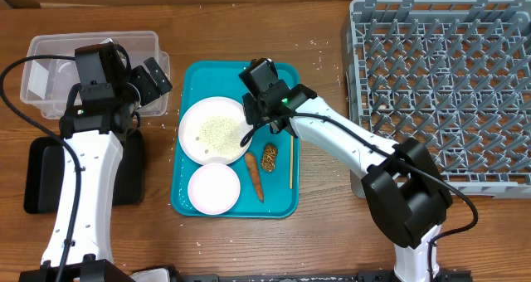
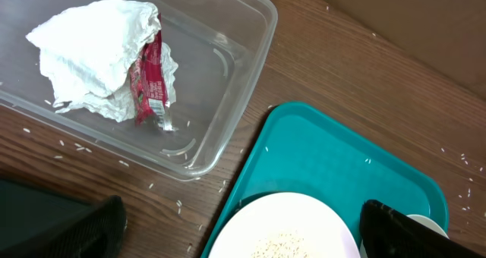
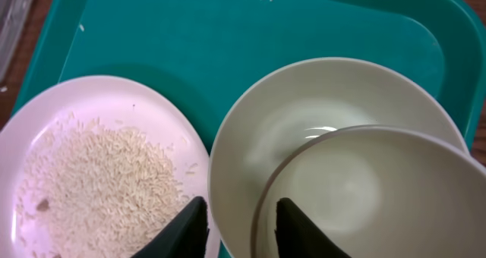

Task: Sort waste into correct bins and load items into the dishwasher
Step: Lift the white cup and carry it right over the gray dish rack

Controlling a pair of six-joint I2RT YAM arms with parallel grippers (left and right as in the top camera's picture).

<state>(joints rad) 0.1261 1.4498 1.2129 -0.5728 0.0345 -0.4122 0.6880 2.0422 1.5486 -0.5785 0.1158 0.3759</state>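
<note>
Teal plastic formed the one rectangular serving tray at mid-table in the overhead view. On it lay one round white plate bearing loose white rice grains, one smaller round white dish, one small orange carrot, one brown crumbly lump and one thin pale stick. One clear plastic tub and one shallow black tray sat to the left, and one square grey peg rack to the right. The left gripper hung by the tub's corner. The right gripper hid whatever lay under it.

From the left wrist, that gripper's fingers were spread wide, grasping nothing. One crumpled white paper with a red scrap lay inside the tub.

From the right wrist I counted two pale round bowls, an outer bowl and an inner bowl tilted within it. The fingers straddled their near rims. Whether they pinched them, I could not tell.
</note>
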